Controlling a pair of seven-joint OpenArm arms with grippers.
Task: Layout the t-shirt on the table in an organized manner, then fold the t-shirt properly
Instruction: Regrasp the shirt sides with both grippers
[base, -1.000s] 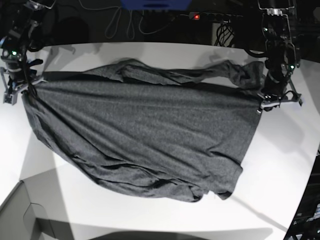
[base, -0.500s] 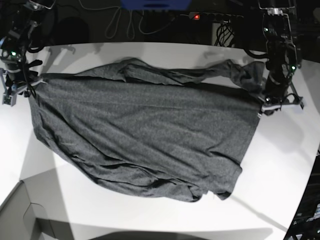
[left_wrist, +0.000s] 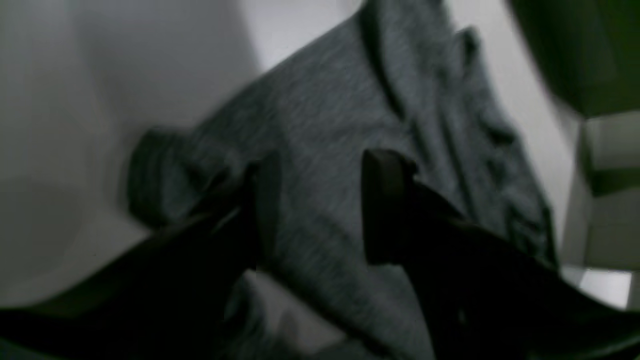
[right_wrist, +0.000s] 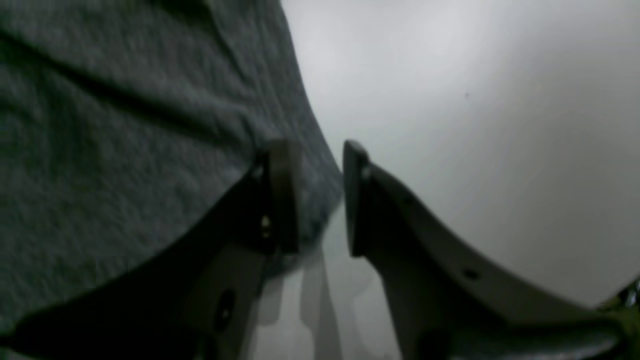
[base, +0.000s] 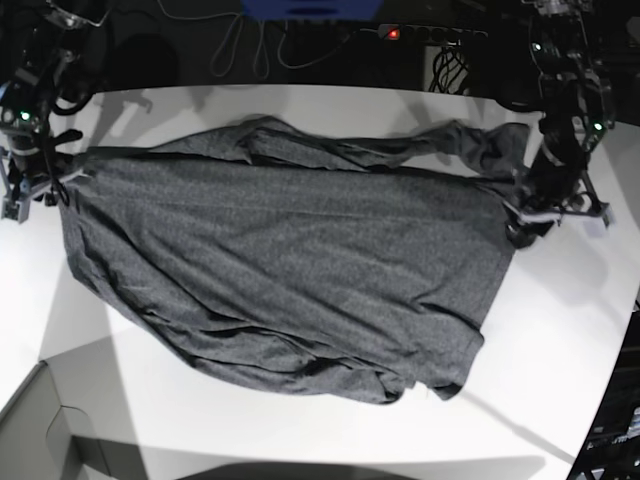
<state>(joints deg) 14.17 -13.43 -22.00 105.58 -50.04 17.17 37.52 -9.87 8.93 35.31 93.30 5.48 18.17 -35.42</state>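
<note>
The dark grey t-shirt (base: 290, 270) lies spread across the white table (base: 560, 330), with bunched folds along its far edge and a rumpled near hem. My left gripper (base: 525, 215) hovers at the shirt's right corner. In the left wrist view its fingers (left_wrist: 385, 200) stand apart over the t-shirt (left_wrist: 325, 115), with the left gripper (left_wrist: 322, 200) gripping nothing. My right gripper (base: 45, 185) is at the shirt's left corner. In the right wrist view the right gripper (right_wrist: 320, 195) is open, the t-shirt (right_wrist: 125, 150) edge running just under the gap, with bare table (right_wrist: 475, 125) to the right.
A grey box corner (base: 40, 430) pokes in at the near left, and the left wrist view shows the grey box (left_wrist: 605, 190) at its right edge. Behind the table lie cables and a power strip with a red light (base: 390, 33).
Both grippers have opened and let go of the shirt's corners. The cloth at the left corner has slackened and settled. The left arm has lifted slightly.
</note>
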